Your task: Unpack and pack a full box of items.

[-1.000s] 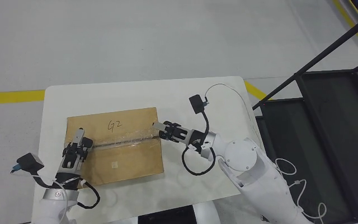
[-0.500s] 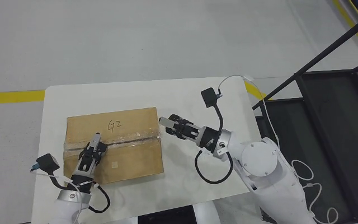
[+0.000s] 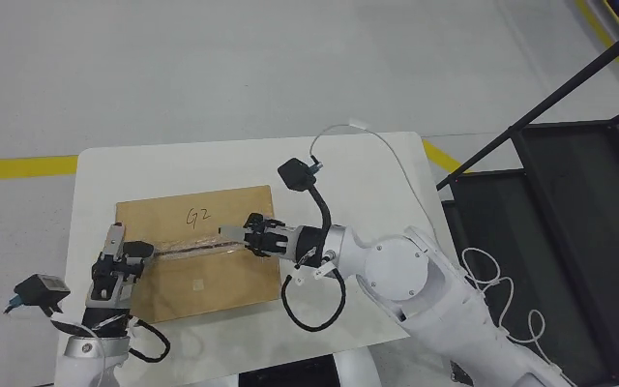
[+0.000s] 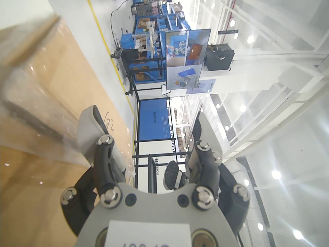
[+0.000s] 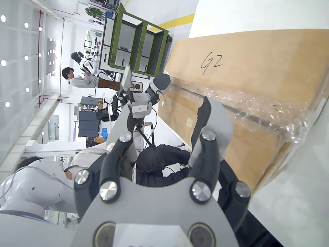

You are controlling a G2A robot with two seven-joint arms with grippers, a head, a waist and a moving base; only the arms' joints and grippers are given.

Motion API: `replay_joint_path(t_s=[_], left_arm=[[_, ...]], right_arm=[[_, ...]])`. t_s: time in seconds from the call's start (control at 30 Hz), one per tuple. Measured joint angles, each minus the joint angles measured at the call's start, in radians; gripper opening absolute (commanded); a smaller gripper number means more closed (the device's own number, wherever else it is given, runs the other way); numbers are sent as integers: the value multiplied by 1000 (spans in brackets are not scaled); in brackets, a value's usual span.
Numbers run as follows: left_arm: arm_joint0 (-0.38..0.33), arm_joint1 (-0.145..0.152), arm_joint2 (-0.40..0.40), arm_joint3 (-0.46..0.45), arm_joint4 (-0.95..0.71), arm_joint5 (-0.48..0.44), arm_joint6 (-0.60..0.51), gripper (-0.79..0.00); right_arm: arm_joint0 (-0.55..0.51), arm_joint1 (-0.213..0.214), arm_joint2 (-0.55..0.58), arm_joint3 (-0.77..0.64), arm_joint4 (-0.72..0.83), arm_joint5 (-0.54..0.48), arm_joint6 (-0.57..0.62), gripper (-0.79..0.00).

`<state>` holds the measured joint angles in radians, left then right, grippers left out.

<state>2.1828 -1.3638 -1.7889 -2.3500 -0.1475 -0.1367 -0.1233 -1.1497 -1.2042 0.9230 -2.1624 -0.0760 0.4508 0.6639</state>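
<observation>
A shut cardboard box (image 3: 222, 281) marked G2 lies on the left half of the white table (image 3: 368, 164), its middle seam covered with clear tape (image 3: 198, 248). My left gripper (image 3: 126, 244) stands open at the left end of that seam; in the left wrist view (image 4: 142, 119) one grey finger is over the taped box top (image 4: 30, 176). My right gripper (image 3: 237, 234) hovers open over the right part of the seam. In the right wrist view (image 5: 165, 109) it is above the box (image 5: 257, 60), with the left gripper (image 5: 154, 88) at the far end.
A black rack (image 3: 551, 193) stands past the table's right edge. A black camera module (image 3: 293, 174) and a white cable (image 3: 387, 150) ride above the right arm. Bare table lies right of the box and along the far edge.
The right gripper moved left from the box's right edge onto the taped seam. The left gripper pulled back from over the box to its left end.
</observation>
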Motion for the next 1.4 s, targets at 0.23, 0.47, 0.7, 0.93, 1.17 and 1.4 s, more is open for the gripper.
replay_joint_path(t_s=[0.23,0.47,0.7,0.93,1.17,1.4], left_arm=[[47,-2,-198,0,-245,-42,-34,0],[82,-8,-373,18,-555,16,-88,0],[50,-8,-487,173,-767,115,-152,0],[34,-7,-494,231,-754,135,-141,0],[34,-7,-494,231,-755,135,-141,0],[34,-7,-494,231,-755,135,-141,0]], right_arm=[[203,-54,-153,96,35,104,-2,-31],[388,-131,-306,207,98,209,-23,0],[538,-233,-421,353,219,233,-92,0],[645,-353,-534,519,318,244,-163,0],[707,-462,-607,649,368,239,-200,0],[742,-550,-621,748,399,287,-252,0]])
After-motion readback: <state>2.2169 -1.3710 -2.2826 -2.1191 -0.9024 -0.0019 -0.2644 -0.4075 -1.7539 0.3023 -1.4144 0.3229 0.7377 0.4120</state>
